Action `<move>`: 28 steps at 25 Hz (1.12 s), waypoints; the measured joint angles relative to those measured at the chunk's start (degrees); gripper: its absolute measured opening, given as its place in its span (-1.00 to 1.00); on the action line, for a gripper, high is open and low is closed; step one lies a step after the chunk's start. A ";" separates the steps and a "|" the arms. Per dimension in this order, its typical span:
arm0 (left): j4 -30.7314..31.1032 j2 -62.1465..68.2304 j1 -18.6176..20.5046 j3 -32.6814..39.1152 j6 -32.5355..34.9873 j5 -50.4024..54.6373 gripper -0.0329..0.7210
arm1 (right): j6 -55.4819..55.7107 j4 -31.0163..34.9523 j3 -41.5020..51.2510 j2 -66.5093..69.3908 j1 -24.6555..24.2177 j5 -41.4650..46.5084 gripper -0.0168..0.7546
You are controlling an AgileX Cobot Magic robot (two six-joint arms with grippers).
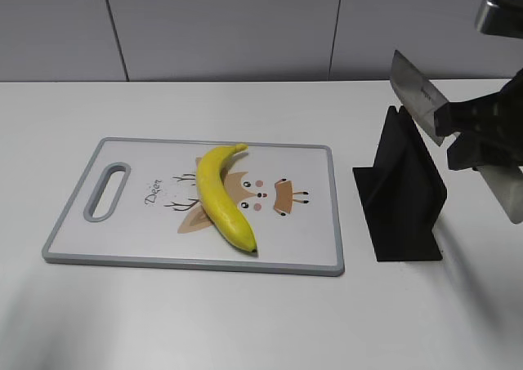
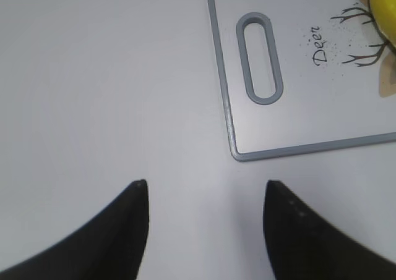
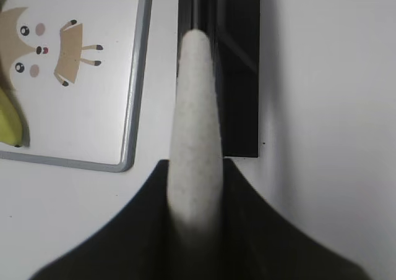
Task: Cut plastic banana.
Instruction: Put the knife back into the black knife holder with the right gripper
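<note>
White table [image 1: 245, 321], grey panelled wall behind. Cutting board [image 1: 310, 247] with grey rim, handle slot and deer print lies left of centre, about mid-depth on the table. Plastic banana [image 1: 221, 194] lies on the board's middle, diagonal: stem toward the far edge, dark tip toward the near edge, across the deer print. Black knife stand [image 1: 404, 194] sits upright on the table just right of the board, apart from it. My right gripper [image 1: 478, 137] is off the table near the right edge, above and right of the stand, clamped on the knife [image 1: 418, 92] by its speckled pale handle [image 3: 195, 138]; blade points up-left toward the far edge, clear of the stand slot. Right wrist view: handle sits tight between both fingers [image 3: 124, 230], stand straight ahead under it, board corner to the left. My left gripper [image 2: 204, 196] hovers over bare table beside the board's left near corner, fingers apart, holding nothing.
</note>
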 joint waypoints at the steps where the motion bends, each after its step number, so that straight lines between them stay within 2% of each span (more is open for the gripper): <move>1: 0.00 0.00 0.00 0.11 -0.06 -0.08 0.61 | 0.00 0.19 0.00 0.22 0.00 -0.01 -0.50; 16: 0.00 -0.06 0.00 0.11 -0.16 -1.32 0.61 | 0.00 0.52 0.16 5.59 0.00 0.07 -0.50; 28: 0.00 -0.06 0.00 0.11 -0.23 -1.49 0.61 | -0.05 4.25 0.16 8.87 0.00 0.00 -0.50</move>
